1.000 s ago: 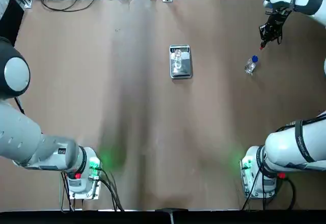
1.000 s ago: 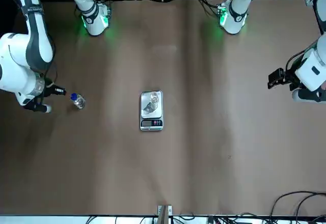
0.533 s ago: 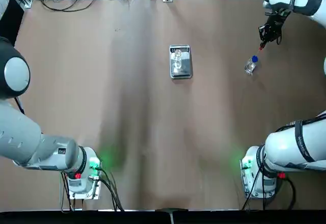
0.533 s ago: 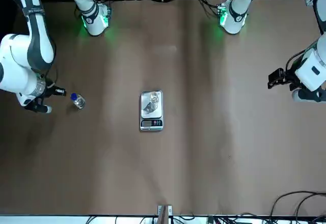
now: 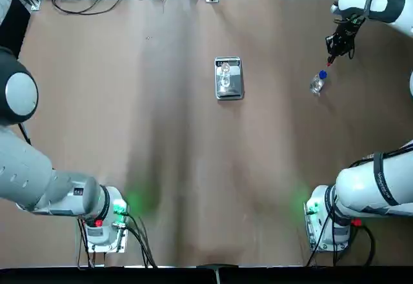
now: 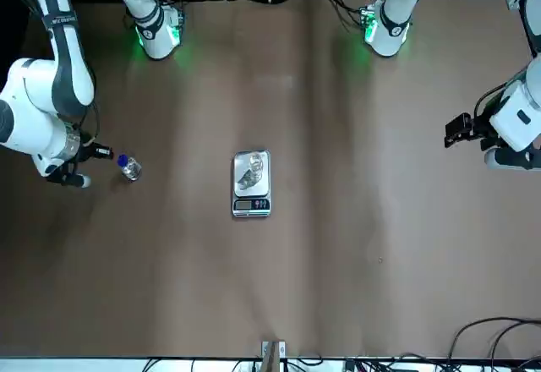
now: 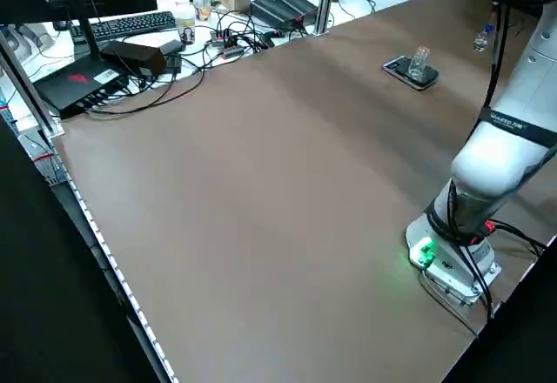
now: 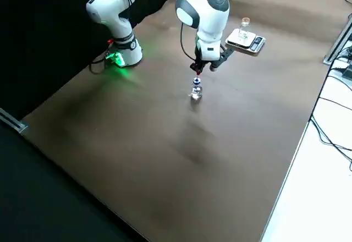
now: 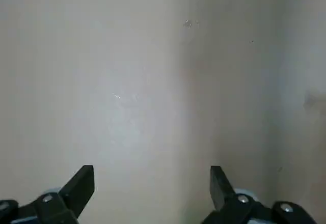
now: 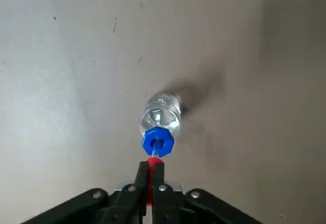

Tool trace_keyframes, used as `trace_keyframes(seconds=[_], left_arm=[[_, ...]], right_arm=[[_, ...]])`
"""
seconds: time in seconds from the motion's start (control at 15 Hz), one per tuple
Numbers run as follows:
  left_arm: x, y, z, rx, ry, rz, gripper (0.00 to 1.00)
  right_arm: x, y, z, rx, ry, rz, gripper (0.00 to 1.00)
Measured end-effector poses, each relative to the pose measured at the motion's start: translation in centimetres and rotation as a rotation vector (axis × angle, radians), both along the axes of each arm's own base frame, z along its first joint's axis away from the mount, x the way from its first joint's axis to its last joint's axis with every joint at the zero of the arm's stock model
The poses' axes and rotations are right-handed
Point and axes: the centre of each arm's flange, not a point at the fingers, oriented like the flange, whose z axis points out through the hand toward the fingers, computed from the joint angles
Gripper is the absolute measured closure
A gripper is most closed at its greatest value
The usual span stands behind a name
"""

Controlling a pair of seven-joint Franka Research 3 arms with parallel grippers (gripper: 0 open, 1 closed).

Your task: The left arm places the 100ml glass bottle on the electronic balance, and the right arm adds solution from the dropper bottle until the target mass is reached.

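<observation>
The electronic balance (image 5: 230,85) lies mid-table, and the 100ml glass bottle (image 5: 224,71) stands upright on its steel pan (image 6: 250,177). To the right, the dropper bottle (image 5: 317,85) stands on the table, with its blue collar (image 10: 157,143) on top. My right gripper (image 10: 151,175) hangs just above that collar and is shut on the red dropper bulb (image 5: 331,58). My left gripper (image 9: 151,183) is open over bare table at the far left side (image 6: 457,128), holding nothing.
Cables, a keyboard and boxes (image 7: 174,26) crowd the far edge beyond the table. The two arm bases with green lights (image 5: 106,216) (image 5: 322,214) stand at the near edge. Brown tabletop stretches between the balance and the bases.
The right arm's upper links have shifted slightly. Its gripper stays shut on the red bulb above the dropper bottle. The left arm, balance and glass bottle have not moved.
</observation>
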Motion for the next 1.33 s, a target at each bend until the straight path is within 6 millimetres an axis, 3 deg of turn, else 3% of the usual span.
trace_keyframes(seconds=[0.33,0.67,0.8,0.87,1.0,1.33], left_arm=[[0.0,0.0,0.0,0.0,0.0,0.0,0.0],[0.0,0.0,0.0,0.0,0.0,0.0,0.0],[0.0,0.0,0.0,0.0,0.0,0.0,0.0],[0.0,0.0,0.0,0.0,0.0,0.0,0.0],[0.0,0.0,0.0,0.0,0.0,0.0,0.0],[0.0,0.0,0.0,0.0,0.0,0.0,0.0]], right_arm=[[0.0,0.1,0.0,0.001,0.0,0.004,0.56],[0.1,0.1,0.1,0.004,-0.004,0.019,0.51],[0.5,0.1,0.9,0.006,-0.021,0.039,0.39],[0.8,0.1,1.5,0.007,-0.026,0.046,0.3],[1.7,0.8,3.7,0.01,-0.021,0.064,0.27],[3.9,5.2,12.6,0.014,-0.05,0.145,0.14]])
